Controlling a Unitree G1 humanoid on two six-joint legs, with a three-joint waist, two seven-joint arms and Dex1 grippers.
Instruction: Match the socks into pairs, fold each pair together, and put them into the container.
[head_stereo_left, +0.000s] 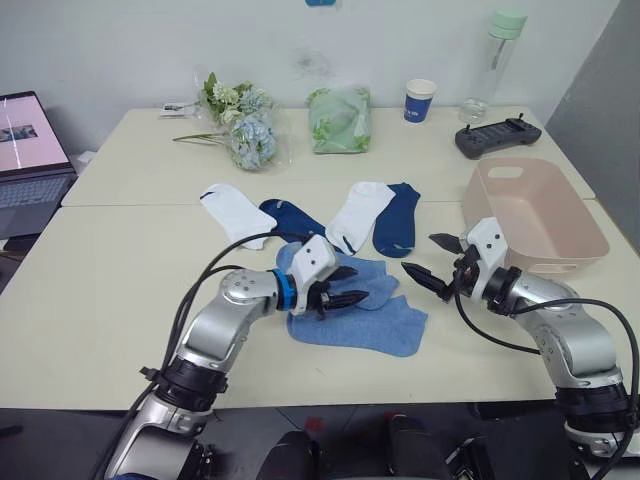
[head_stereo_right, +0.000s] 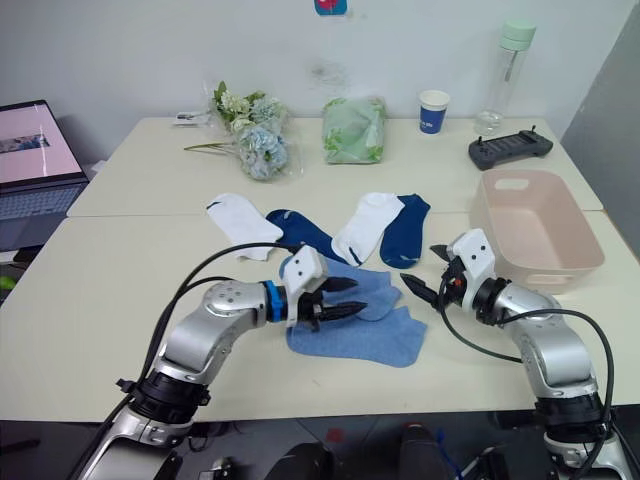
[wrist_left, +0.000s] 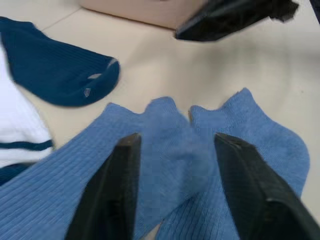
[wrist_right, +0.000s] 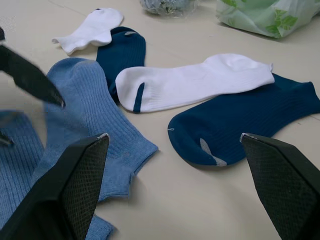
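Two light blue socks lie overlapping near the table's front middle. My left gripper is open just above them, its fingers clear of the light blue socks. My right gripper hangs open a little to their right, holding nothing and pointing at them. Behind lie a white sock, a navy sock, a second white sock and a second navy sock. At the right stands the pink container, empty.
Along the back of the table are a bunch of flowers, a pale green bundle, a blue paper cup, a clear bottle and a black controller. A laptop sits at the far left.
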